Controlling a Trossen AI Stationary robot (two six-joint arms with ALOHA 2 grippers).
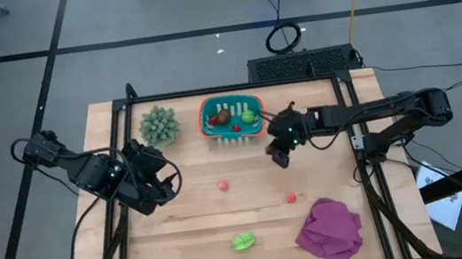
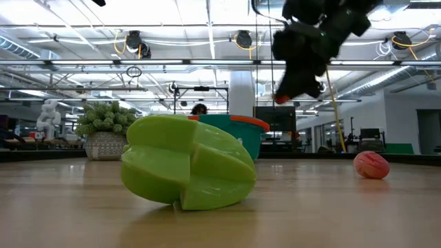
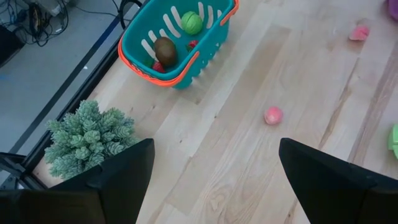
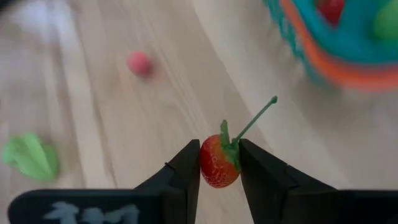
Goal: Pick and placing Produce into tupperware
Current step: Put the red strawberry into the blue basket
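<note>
The teal tupperware [image 1: 231, 116] with its orange-red rim stands at the table's far middle. It holds a brown oval [image 3: 165, 50], a light-green piece [image 3: 191, 22] and small red pieces. My right gripper [image 1: 279, 157] hovers just right and near of the tub, shut on a red strawberry [image 4: 217, 163]. Two red pieces [image 1: 223, 185] [image 1: 291, 198] and a light-green piece [image 1: 244, 241] lie loose on the wood. My left gripper [image 1: 157, 191] waits open at the left, holding nothing. My right gripper pinches the strawberry's red body [image 4: 214, 171] between its two fingers [image 4: 186, 171], one on each side. The green stem [image 4: 254, 118] sticks out past the fingertips. The strawberry is lifted clear of the table, as the low view shows [image 2: 279, 98].
A spiky grey-green plant [image 1: 160, 125] stands left of the tub. A magenta cloth [image 1: 329, 228] lies at the near right. Bare wood stretches between the two arms, with the loose produce scattered on it.
</note>
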